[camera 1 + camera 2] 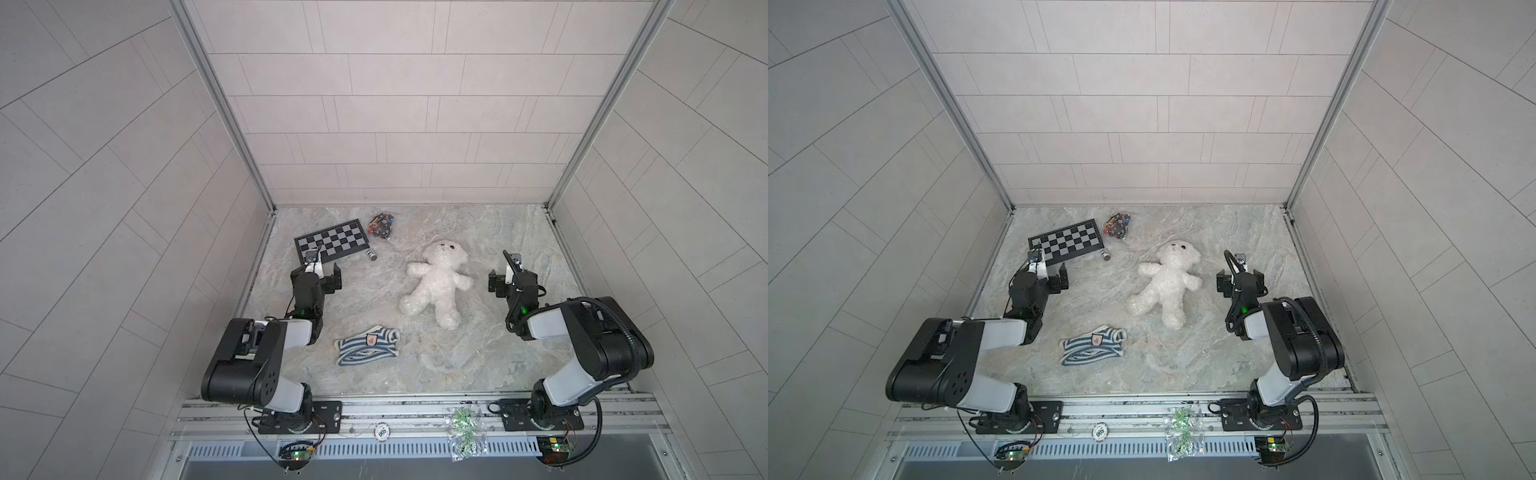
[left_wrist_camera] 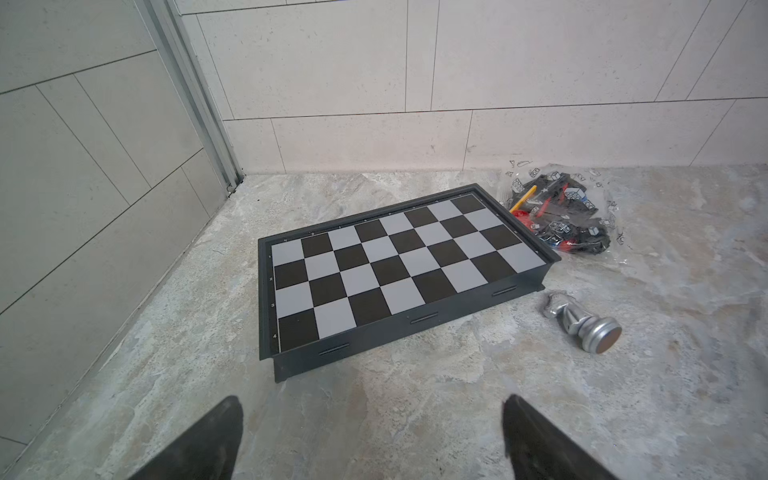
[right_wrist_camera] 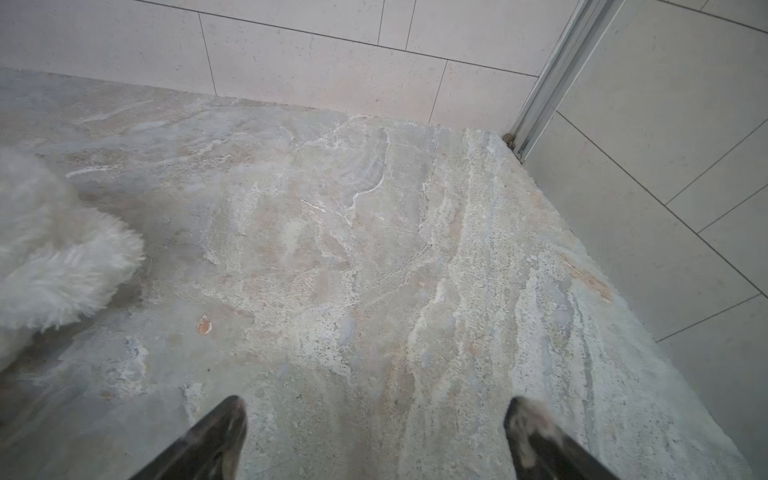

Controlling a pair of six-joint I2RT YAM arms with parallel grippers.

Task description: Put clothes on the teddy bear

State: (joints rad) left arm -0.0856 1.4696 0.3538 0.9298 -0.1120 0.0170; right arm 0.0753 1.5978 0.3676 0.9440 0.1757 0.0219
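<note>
Dressing is not yet begun: the teddy bear (image 1: 436, 286) lies mid-way across the desk (image 1: 478, 357), with the striped shirt (image 1: 368, 345) apart, nearer the front edge. The left end effector (image 2: 372, 419) and right end effector (image 3: 374, 419) gape empty. The next move likely calls for gripping the shirt.

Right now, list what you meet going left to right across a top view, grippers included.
left gripper → silver chess piece → teddy bear → right gripper. Chessboard, striped shirt and toy bag overlap these, so they are left out.

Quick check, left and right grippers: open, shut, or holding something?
Left gripper: open, holding nothing.
Right gripper: open, holding nothing.
</note>
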